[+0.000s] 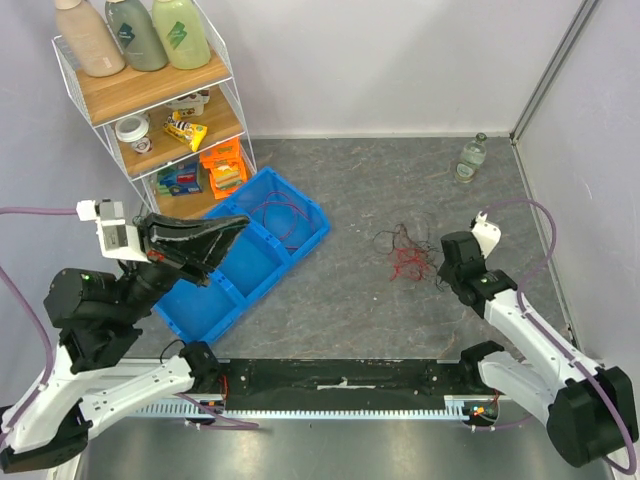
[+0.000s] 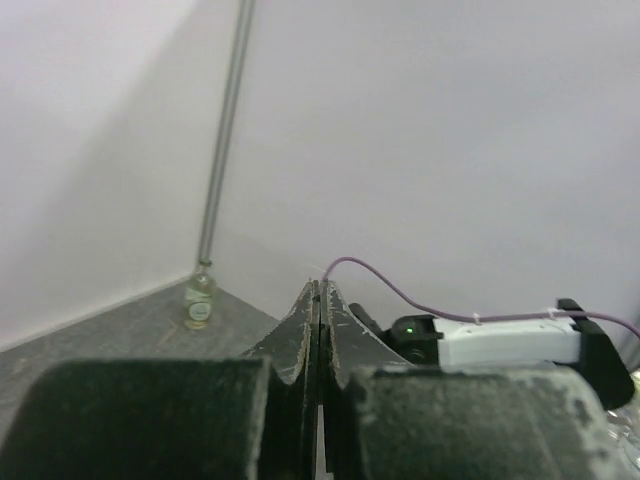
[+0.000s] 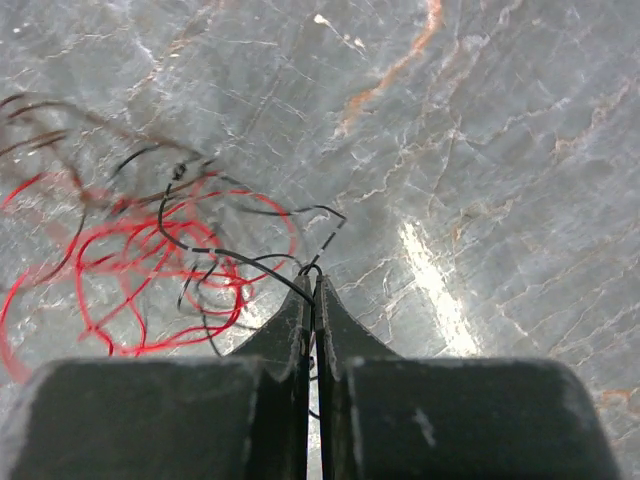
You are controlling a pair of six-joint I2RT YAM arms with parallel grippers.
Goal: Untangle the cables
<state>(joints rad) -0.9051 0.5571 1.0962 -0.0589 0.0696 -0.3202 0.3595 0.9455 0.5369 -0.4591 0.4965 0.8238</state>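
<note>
Cables [image 1: 405, 255] sit in a loose red and black tangle on the grey marbled table [image 1: 370, 190], right of centre and well apart from the blue bin [image 1: 318, 231]. On the overhead view I see my right gripper [image 1: 441, 272] down at the tangle's right edge, just beside the red loops. From the right wrist camera, its jaws are pressed together with no gap. A black strand [image 3: 232, 255] runs out of the red loops straight into the seam at the tips, so I read it as pinched there. The rest of the tangle spreads away to the left of the fingers, lying on the table. My left gripper [image 1: 238, 222] is raised above the near side of the bin, pointing toward the middle of the table. Its jaws are fully closed and I see nothing between them on the left wrist view. A separate magenta-purple cable [image 1: 284, 215] lies looped in the bin's far compartment. A small glass bottle [image 1: 472, 158] stands near the back right corner, and a wire shelf rack [image 1: 150, 95] stands back left with bottles on top.
</note>
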